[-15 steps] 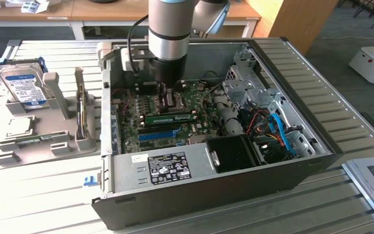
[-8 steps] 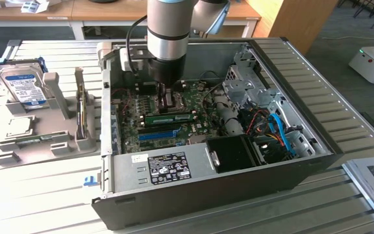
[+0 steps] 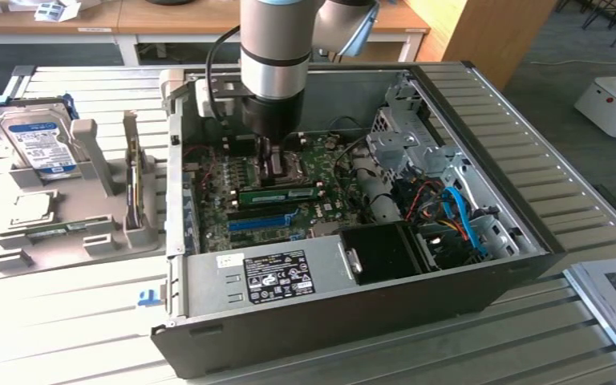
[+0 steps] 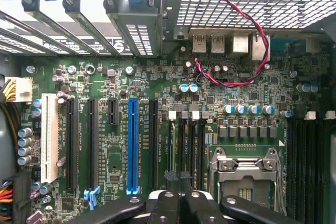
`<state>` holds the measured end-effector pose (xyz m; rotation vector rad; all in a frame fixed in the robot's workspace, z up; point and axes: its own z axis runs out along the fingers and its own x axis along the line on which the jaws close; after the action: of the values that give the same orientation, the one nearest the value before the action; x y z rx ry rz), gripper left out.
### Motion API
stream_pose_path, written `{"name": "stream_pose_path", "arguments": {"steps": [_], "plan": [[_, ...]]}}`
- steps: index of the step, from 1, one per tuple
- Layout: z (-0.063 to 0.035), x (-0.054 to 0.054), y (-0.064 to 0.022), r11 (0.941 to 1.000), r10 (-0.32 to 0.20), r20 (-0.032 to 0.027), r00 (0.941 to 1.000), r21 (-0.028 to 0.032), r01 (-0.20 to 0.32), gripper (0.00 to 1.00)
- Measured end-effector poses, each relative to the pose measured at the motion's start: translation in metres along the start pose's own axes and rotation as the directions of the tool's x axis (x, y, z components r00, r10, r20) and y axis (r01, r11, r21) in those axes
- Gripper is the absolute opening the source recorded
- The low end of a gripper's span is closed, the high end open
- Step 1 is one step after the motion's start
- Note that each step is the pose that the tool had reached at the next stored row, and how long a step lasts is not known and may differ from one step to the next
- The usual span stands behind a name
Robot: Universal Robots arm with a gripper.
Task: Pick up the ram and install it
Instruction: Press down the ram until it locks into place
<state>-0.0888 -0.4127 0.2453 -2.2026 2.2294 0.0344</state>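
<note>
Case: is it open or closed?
Open: the case lies on its side with no panel on top, so the motherboard inside is plainly exposed.

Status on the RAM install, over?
Gripper shut, inside the case over the motherboard. Ram stands on the board beside the blue slot; seating unclear. Nothing lying across it.

No legible text anywhere. Black rectangular label on the silver power-supply box, 6 o'clock in the case: print too small. Blue-white label on the boxy silver hard drive: same.
</note>
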Motion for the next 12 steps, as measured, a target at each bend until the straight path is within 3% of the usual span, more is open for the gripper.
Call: {"name": "stream_pose_path", "arguments": {"steps": [12], "plan": [[0.0025,0.0001,0.0001,1.0000,0.000,0.0000,1.0000,0.0000,0.000,0.10]]}}
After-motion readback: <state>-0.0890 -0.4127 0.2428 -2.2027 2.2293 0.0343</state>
